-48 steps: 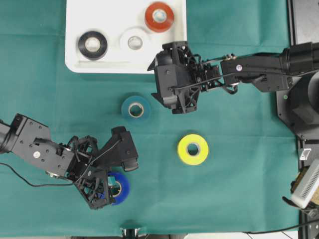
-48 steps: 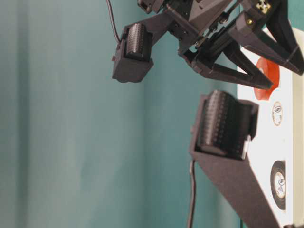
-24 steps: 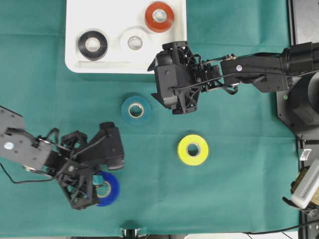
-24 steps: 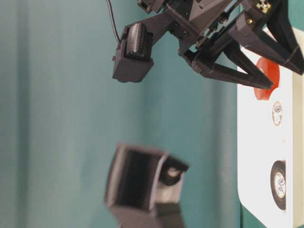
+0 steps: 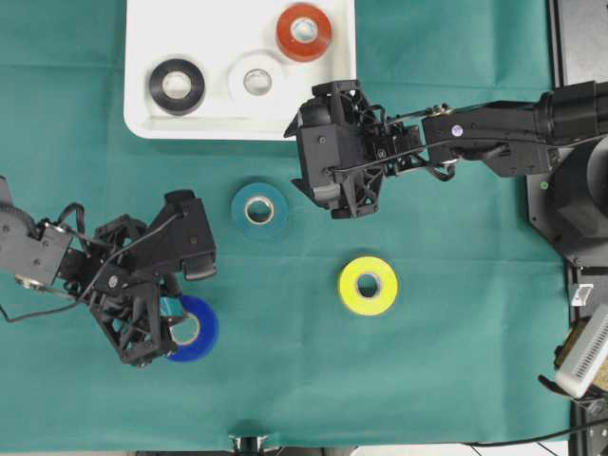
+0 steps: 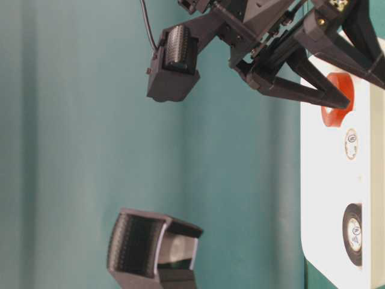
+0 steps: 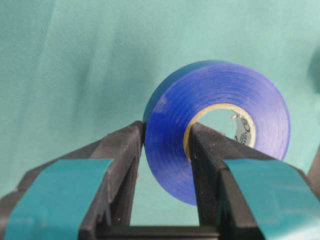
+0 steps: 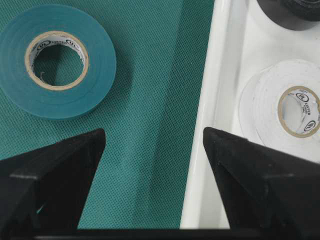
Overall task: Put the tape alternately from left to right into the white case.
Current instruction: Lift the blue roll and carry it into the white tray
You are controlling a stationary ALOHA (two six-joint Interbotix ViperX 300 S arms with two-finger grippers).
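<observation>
Desk [image 5: 456,380]: green cloth.
White case [image 5: 142,38]: holds black, white, red rolls; your landmark.
Right claw [image 5: 331,195]: jaws apart, just below the case.
Left claw [image 5: 163,334]: clamped on the blue roll [image 5: 195,328], well below the case; it has shifted left since a second ago.
Next, you likely carry blue into the case.

A green cloth [image 5: 456,380] covers the work surface and fills most of the overhead view, with faint creases running across it (its fine weave shows close up in the wrist views). Along the right edge of that view lies a dark strip [image 5: 577,38] beyond the cloth. In the lower right corner sits a pale ribbed object [image 5: 584,353], only partly in view.
</observation>
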